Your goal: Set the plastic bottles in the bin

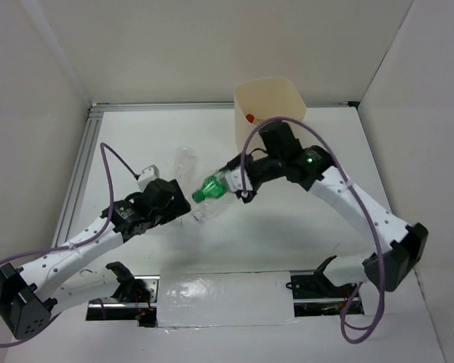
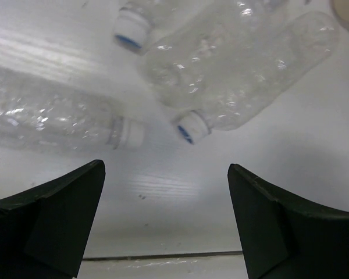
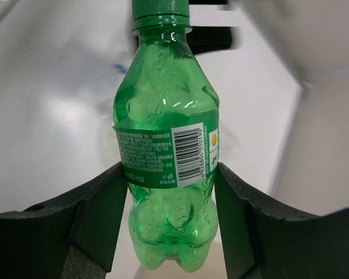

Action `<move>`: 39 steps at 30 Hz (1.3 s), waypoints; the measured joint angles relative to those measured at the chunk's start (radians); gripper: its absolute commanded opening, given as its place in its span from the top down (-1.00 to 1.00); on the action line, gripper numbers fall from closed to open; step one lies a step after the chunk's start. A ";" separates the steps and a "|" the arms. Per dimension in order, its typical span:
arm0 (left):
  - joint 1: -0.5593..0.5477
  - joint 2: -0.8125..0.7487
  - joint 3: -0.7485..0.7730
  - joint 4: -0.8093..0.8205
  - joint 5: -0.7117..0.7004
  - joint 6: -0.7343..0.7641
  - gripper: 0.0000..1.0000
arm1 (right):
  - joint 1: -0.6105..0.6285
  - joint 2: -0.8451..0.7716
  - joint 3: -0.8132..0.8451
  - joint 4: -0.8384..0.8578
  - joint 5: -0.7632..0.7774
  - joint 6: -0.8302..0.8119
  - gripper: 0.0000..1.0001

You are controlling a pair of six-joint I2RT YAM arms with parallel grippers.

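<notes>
While the right gripper (image 3: 170, 195) clamps its two dark fingers around the lower body of the green bottle (image 3: 166, 116), cap pointing away from the wrist, the left gripper (image 2: 166, 174) hangs with jaws spread wide and empty over a cluster of clear bottles (image 2: 238, 64) lying on their sides on the white table (image 1: 287, 242). From above, the green bottle (image 1: 212, 187) sits near the middle of the workspace, cap toward 8 o'clock, apparently held high above the clear bottles (image 1: 204, 212). The cream bin (image 1: 287, 98) stands upright at about 1 o'clock from it, against the back wall, with a red-capped bottle (image 1: 250, 118) showing inside. The left gripper (image 1: 166, 198) waits at 9 o'clock of the green bottle, beside the loose clear ones. The step in hand looks to be the carry: the grasp is made and the drop is not yet done. The next move would call for swinging the right gripper (image 1: 238, 185) toward 1 o'clock, raising the bottle above the bin's rim, centring it over the opening, then parting the jaws. Several clear bottles remain on the table, so the job seems well short of finished.
</notes>
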 measured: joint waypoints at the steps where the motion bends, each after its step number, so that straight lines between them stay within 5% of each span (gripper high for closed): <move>1: 0.000 0.000 0.002 0.038 0.005 0.028 -0.98 | -0.012 -0.035 0.017 0.068 0.005 0.077 0.53; 6: 0.000 0.001 -0.001 0.275 0.084 0.297 -0.92 | -0.158 -0.061 0.097 0.375 0.130 0.453 0.48; 13: 0.038 0.121 -0.008 0.551 0.190 0.644 -0.87 | -0.423 0.240 0.354 0.570 0.231 0.811 0.16; 15: 0.075 0.217 0.035 0.563 0.196 0.711 -0.92 | -0.474 0.325 0.406 0.555 0.229 0.895 -0.29; 17: 0.116 0.304 0.100 0.552 0.190 0.739 -0.92 | -0.509 0.423 0.480 0.535 0.222 0.922 -0.41; 18: 0.137 0.349 0.145 0.544 0.180 0.752 -0.92 | -0.519 0.473 0.519 0.517 0.212 0.947 -0.97; 26: 0.207 0.545 0.361 0.530 0.061 0.814 -1.00 | -0.583 0.545 0.596 0.447 0.086 1.061 -1.00; 39: 0.253 0.929 0.493 0.415 -0.072 0.858 -0.82 | -0.830 0.126 0.327 0.491 -0.239 1.185 -1.00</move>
